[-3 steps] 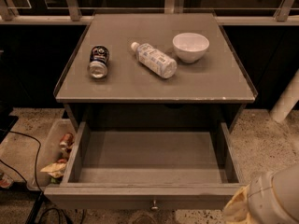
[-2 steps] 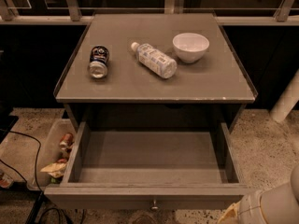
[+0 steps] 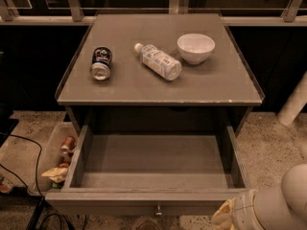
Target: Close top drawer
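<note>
The drawer is seen pulled out in the lower middle of the frame, with its knob at the bottom edge. The gripper is found at the lower right, near the drawer front. On the cabinet top a can, a bottle and a bowl are placed.

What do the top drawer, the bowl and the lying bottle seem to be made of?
Top drawer: probably painted wood or board, matte grey, with a small shiny metal-looking knob. Bowl: likely ceramic, smooth glossy white. Bottle: seemingly plastic, judging by its translucent body and white cap. The gripper is at the lower right, beside the drawer's front corner.
</note>
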Controlling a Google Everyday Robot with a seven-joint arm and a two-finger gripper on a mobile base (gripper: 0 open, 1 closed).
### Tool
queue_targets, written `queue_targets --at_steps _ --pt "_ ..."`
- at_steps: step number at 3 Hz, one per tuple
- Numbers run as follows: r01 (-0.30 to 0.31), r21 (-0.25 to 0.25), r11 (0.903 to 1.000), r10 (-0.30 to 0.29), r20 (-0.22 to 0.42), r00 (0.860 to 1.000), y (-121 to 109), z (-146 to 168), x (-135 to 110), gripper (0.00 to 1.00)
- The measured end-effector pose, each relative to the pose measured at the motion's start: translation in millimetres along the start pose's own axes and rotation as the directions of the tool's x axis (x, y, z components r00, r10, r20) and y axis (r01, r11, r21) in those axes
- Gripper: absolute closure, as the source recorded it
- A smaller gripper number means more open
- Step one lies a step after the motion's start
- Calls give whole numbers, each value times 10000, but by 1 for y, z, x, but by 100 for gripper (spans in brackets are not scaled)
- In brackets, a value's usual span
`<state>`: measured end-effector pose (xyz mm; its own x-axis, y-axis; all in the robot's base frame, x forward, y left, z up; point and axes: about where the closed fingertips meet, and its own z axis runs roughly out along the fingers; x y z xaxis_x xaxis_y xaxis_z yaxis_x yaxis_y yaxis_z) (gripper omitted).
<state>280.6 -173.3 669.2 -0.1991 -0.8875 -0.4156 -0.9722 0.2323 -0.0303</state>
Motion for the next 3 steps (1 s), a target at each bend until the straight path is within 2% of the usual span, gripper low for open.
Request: queue_targets --at_steps 1,2,3 --pt "254 510 9984 -251 -57 9997 -24 2 3 100" --pt "114 716 9974 -99 -213 9997 -37 9 19 100" --pt "106 727 9973 -90 -228 9997 -38 9 21 82"
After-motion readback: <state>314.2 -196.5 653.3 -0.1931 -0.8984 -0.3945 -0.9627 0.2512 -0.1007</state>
